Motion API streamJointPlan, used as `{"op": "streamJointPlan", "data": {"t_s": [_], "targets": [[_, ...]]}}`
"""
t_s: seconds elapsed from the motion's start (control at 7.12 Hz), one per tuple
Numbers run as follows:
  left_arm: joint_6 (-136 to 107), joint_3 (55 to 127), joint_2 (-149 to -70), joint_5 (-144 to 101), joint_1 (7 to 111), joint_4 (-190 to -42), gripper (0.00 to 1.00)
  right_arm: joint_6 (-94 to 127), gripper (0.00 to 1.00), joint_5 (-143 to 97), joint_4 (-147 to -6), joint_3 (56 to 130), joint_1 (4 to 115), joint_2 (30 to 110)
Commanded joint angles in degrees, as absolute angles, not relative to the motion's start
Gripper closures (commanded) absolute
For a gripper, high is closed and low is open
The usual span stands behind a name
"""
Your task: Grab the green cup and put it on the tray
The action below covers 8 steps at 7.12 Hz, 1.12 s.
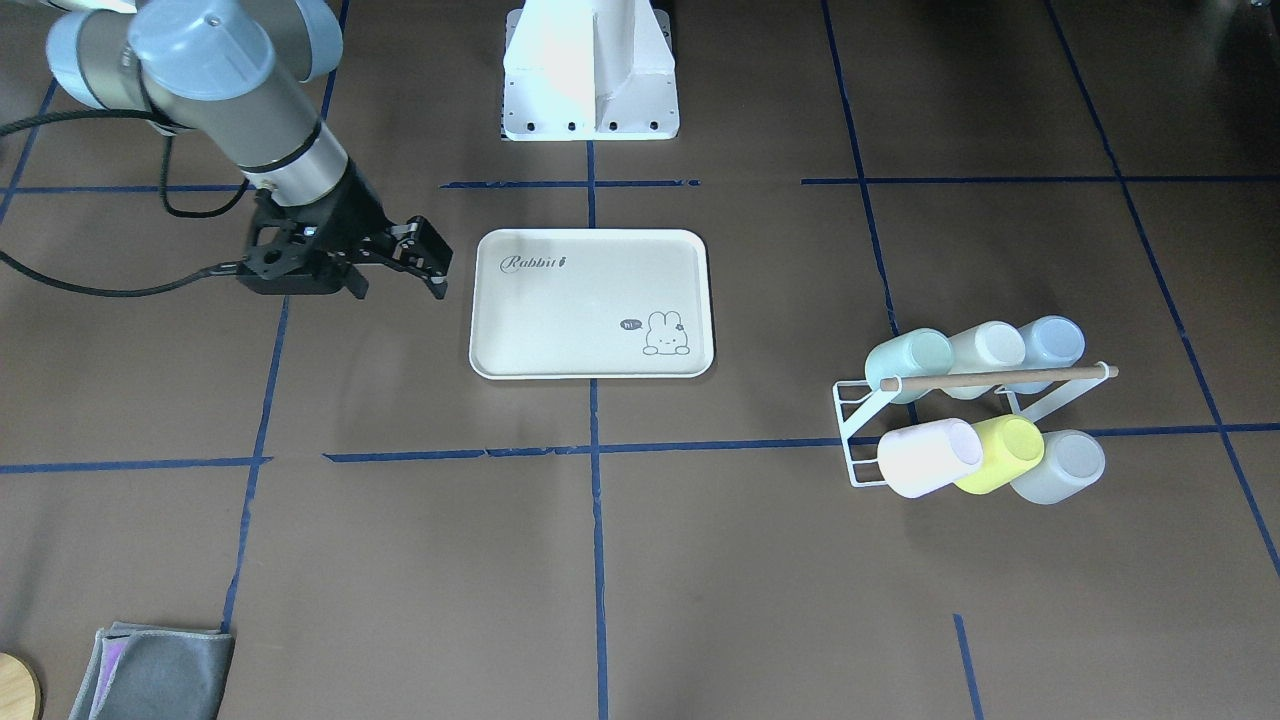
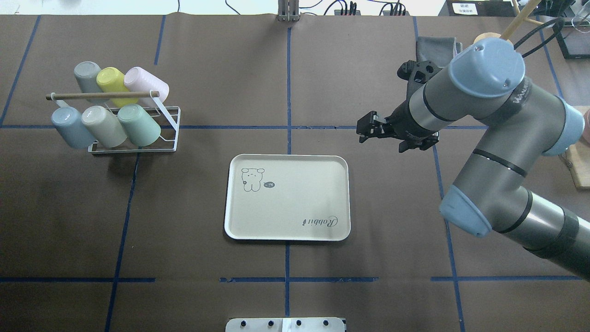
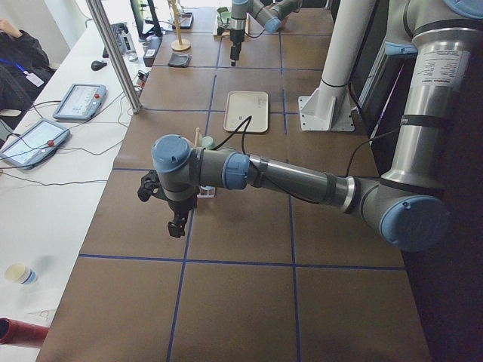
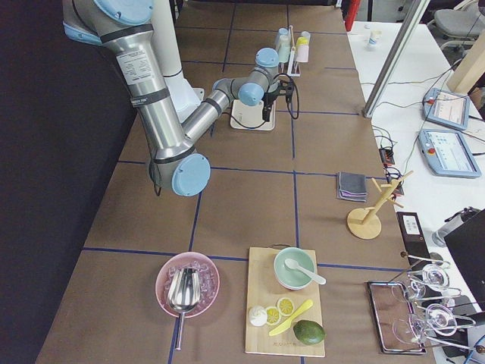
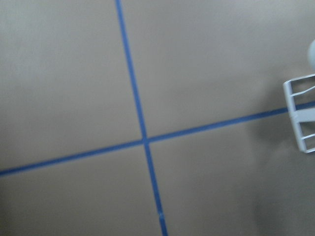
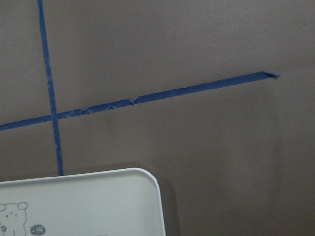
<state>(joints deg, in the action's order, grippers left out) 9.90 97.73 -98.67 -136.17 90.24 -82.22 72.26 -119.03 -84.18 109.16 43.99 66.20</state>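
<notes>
The pale mint-green cup [image 1: 910, 358] lies on its side in a white wire rack [image 1: 850, 440], at the end of the row nearest the tray; it also shows in the overhead view [image 2: 138, 124]. The cream tray [image 1: 590, 300] with the bunny drawing lies bare at the table's middle [image 2: 286, 198]. My right gripper [image 1: 435, 270] hangs open and empty beside the tray's short edge [image 2: 364, 131]; its wrist view shows one tray corner [image 6: 98, 201]. My left gripper [image 3: 177, 222] shows only in the exterior left view, past the rack, and I cannot tell whether it is open or closed.
The rack also holds yellow-green [image 2: 110, 80], pink, blue, grey and cream cups under a wooden rod [image 2: 101, 95]. A grey cloth [image 1: 155, 670] lies near the right arm. The robot base [image 1: 590, 70] stands behind the tray. A rack corner [image 5: 300, 115] shows in the left wrist view.
</notes>
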Motion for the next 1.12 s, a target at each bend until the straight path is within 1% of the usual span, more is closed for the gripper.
{"op": "streamJointPlan", "data": {"t_s": [0.0,0.14,0.42,0.7,0.98], "targets": [[9.8,105.4,-100.4,-136.1,84.9,-82.1,0.00,62.9,0.00,-119.5,-92.7,111.7,50.3,66.5],[9.9,109.5,-100.6,-134.5,82.1,-82.2,0.00,58.6,0.00,-119.6,-94.0,112.0,53.0,67.0],[9.9,118.0,-101.3,-120.8,74.4,-82.0,0.00,50.7,0.00,-119.6,-96.6,111.9,57.2,68.5],[10.3,124.8,-103.0,-106.4,63.8,-75.9,0.00,45.3,0.00,-120.5,-96.6,111.7,60.7,71.3],[10.0,125.4,-106.9,-102.1,59.0,-74.3,0.00,38.8,0.00,-123.2,-96.5,111.4,64.6,74.4]]}}
